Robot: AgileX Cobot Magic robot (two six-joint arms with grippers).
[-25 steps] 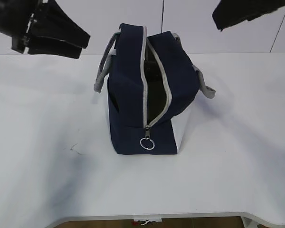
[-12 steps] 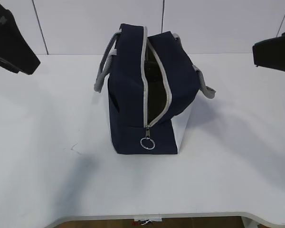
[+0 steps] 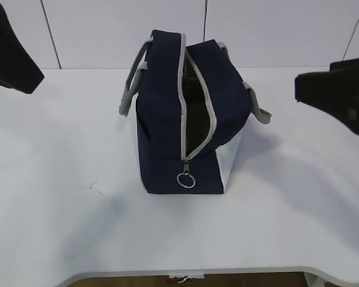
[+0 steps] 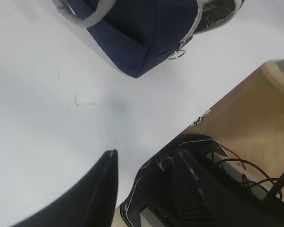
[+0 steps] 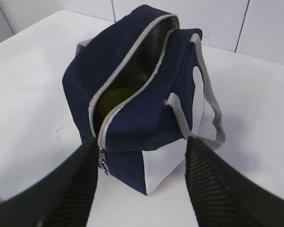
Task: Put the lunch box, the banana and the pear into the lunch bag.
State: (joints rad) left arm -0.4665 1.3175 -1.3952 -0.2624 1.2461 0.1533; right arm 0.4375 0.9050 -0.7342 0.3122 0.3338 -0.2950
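The navy lunch bag [image 3: 167, 119] stands upright mid-table, its grey zipper open along the top and front end, with the ring pull [image 3: 186, 180] hanging low. In the right wrist view the lunch bag [image 5: 146, 109] shows something rounded and yellow [image 5: 114, 98] inside; I cannot tell which fruit it is. The lunch box, the banana and the pear do not show otherwise. My left gripper [image 3: 9, 54] is raised at the far left, open and empty, away from the bag [image 4: 142, 33]. My right gripper [image 3: 338, 92] hovers right of the bag, open and empty, fingers [image 5: 217, 184] wide apart.
The white table [image 3: 60, 227] ends in a front edge near the bottom. Beyond that edge the left wrist view shows a black base with cables [image 4: 227, 184]. A small scratch mark [image 3: 94, 186] lies left of the bag. A white panelled wall stands behind.
Both arms have moved at the sides of the bag. The left moved out to the far left edge; the right dropped to mid-height on the right. The bag has not moved.
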